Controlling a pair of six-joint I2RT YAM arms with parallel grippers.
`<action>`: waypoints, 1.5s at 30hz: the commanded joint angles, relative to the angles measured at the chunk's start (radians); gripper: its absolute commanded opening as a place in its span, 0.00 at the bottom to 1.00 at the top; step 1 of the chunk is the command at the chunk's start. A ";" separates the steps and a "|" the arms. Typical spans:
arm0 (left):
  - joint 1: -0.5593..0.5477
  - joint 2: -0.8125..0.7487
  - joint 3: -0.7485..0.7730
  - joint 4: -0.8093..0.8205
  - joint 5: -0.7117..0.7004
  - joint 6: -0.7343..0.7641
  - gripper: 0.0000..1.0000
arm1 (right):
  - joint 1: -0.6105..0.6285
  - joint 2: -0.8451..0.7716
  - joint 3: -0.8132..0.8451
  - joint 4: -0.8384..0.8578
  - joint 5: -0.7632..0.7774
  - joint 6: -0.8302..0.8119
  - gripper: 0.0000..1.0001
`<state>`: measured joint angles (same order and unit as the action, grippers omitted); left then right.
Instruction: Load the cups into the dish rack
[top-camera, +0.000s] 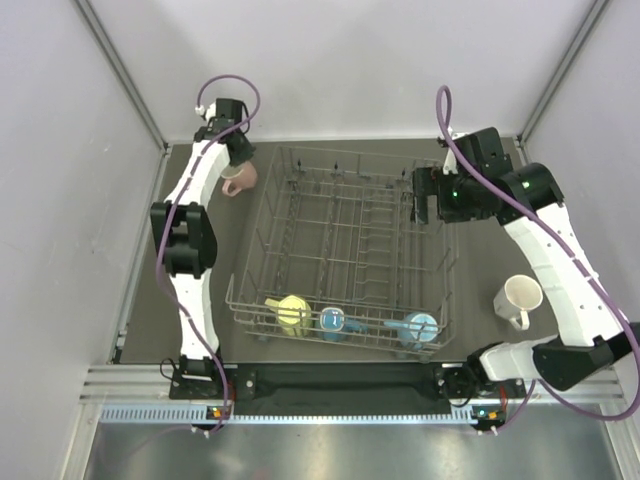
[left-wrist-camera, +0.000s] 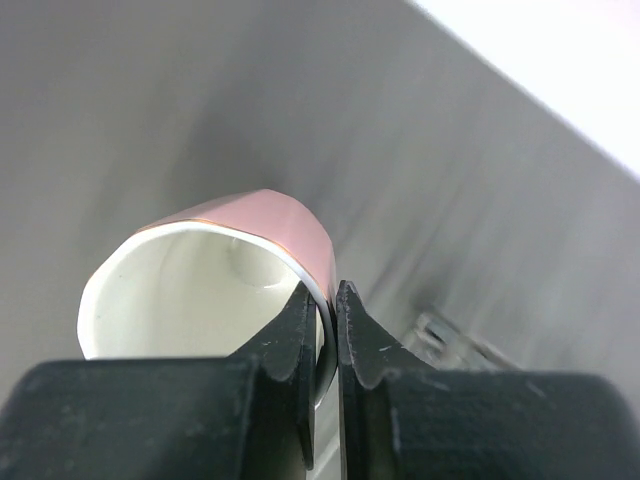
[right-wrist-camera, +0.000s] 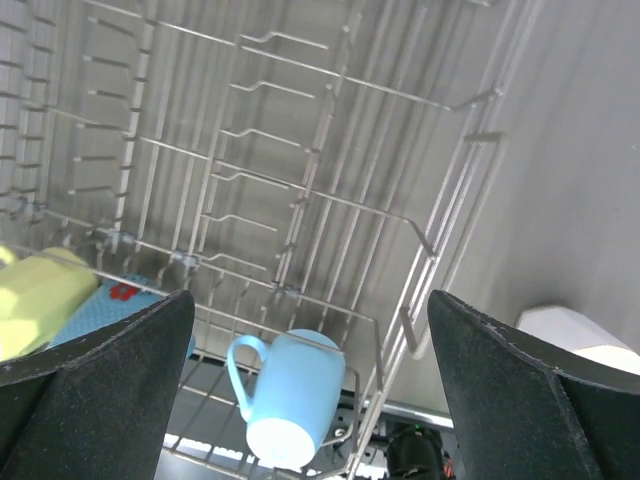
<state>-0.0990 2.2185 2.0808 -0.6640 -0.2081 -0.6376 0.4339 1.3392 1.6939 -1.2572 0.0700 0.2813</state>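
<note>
At the far left of the table, beside the dish rack (top-camera: 262, 215), my left gripper (top-camera: 236, 168) is shut on the rim wall of the pink cup (top-camera: 242, 181). In the left wrist view the gripper (left-wrist-camera: 322, 292) has one finger inside the pink cup (left-wrist-camera: 250, 225) and one outside. The yellow cup (top-camera: 291, 313), blue cup (top-camera: 333, 322) and light blue cup (top-camera: 418, 328) lie in the rack's near row. The white cup (top-camera: 519, 299) stands on the table right of the rack. My right gripper (top-camera: 425, 205) hangs open over the rack's far right part, holding nothing.
The right wrist view looks down through the right gripper (right-wrist-camera: 310, 295) at the rack wires (right-wrist-camera: 300, 170), the light blue cup (right-wrist-camera: 295, 395), yellow cup (right-wrist-camera: 40, 300), blue cup (right-wrist-camera: 110, 305) and white cup (right-wrist-camera: 575, 335). Grey walls enclose the table on three sides.
</note>
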 joint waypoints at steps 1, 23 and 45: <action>0.001 -0.279 0.058 0.038 -0.057 -0.013 0.00 | -0.030 -0.026 0.027 0.041 -0.056 -0.036 1.00; -0.053 -0.895 -0.505 0.806 0.667 -0.686 0.00 | -0.037 -0.124 0.024 0.392 -0.599 0.019 1.00; -0.294 -0.763 -0.709 1.606 0.656 -1.376 0.00 | -0.069 -0.189 -0.138 0.846 -0.800 0.272 0.94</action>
<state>-0.3706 1.4666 1.3598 0.6849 0.4892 -1.8999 0.3767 1.1564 1.5723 -0.4984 -0.6716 0.5205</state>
